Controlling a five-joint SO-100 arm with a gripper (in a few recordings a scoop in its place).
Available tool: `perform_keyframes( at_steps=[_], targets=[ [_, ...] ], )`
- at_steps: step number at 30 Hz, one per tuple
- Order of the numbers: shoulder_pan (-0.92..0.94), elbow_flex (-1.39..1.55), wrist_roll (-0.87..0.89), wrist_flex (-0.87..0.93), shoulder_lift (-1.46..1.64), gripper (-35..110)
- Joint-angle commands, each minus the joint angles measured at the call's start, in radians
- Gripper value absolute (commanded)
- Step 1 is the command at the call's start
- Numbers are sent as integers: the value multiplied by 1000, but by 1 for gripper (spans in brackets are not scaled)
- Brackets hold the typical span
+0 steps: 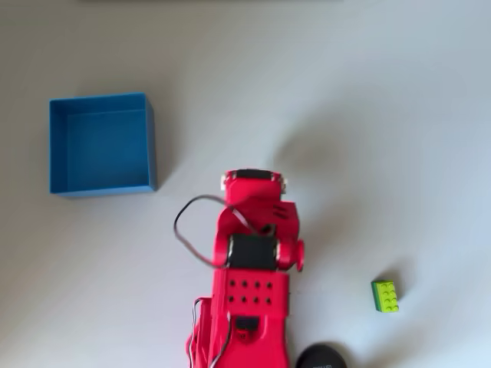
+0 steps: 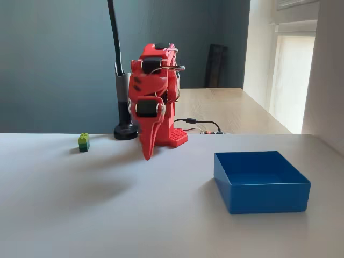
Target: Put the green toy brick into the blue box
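One green toy brick [image 1: 385, 296] sits on your table [image 1: 368, 115], well apart from the blue box [image 1: 152, 146]. Your red gripper [image 2: 148, 153] points down, fingers together, holding nothing.

A: Finishes? Arm [image 2: 153, 102] looks like matt red plastic. Green toy brick [image 1: 385, 296] is smooth plastic.

B: Blue box [image 1: 102, 144] reads matt, thin-walled. Table [image 2: 107, 215] is smooth, matt, pale.

I read this as a room in a home or office: a pale counter [image 2: 80, 215] under the claw [image 2: 147, 153], a dark teal wall [image 2: 54, 54] behind it, and a blinded window [image 2: 293, 80] off to its right.
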Motion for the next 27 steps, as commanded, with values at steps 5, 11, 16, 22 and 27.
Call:
perform_keyframes(
  at_steps=[5, 11, 16, 22, 27],
  targets=[
    [164, -255, 48, 66, -235, 0],
    [318, -322, 20, 72, -345, 20],
    [445, -350, 28, 71, -391, 37],
    [592, -342, 37, 83, -403, 31],
    [707, -339, 11, 184, -405, 28]
  ],
)
